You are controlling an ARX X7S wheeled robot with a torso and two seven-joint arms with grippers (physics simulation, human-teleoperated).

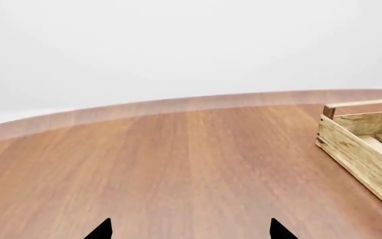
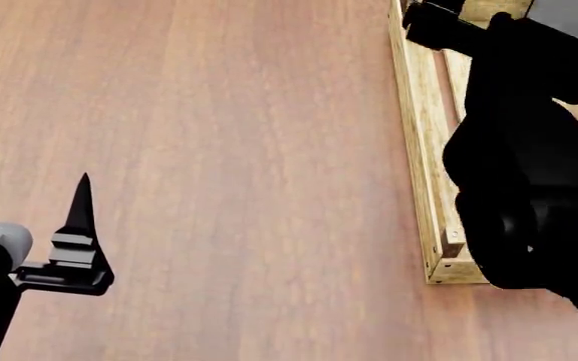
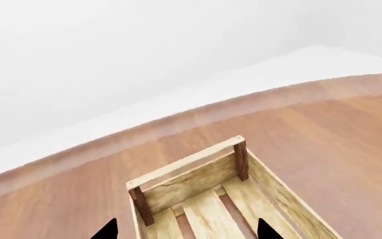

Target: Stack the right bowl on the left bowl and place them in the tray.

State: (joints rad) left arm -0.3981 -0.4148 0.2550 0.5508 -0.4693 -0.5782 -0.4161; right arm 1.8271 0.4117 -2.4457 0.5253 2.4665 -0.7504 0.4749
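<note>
A warm reddish-brown wooden tabletop [image 2: 249,150] fills the scene. The long light-wood slatted tray [image 2: 421,150] lies at three o'clock. The right gripper [image 3: 185,233] hangs over it, spread wide, holding nothing. The left gripper [image 1: 191,231], likewise wide, hovers at eight o'clock over bare wood.

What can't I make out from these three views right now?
- Bowls: in no view, so stacking can't be judged.
- Tray: in the head view the right arm covers most of it, and its far end is cut off at the top; the wrist views show only one end.
- Right end effector: only two fingertips show in its wrist view.
- Left end effector: one finger is cut by the head view's edge.
</note>
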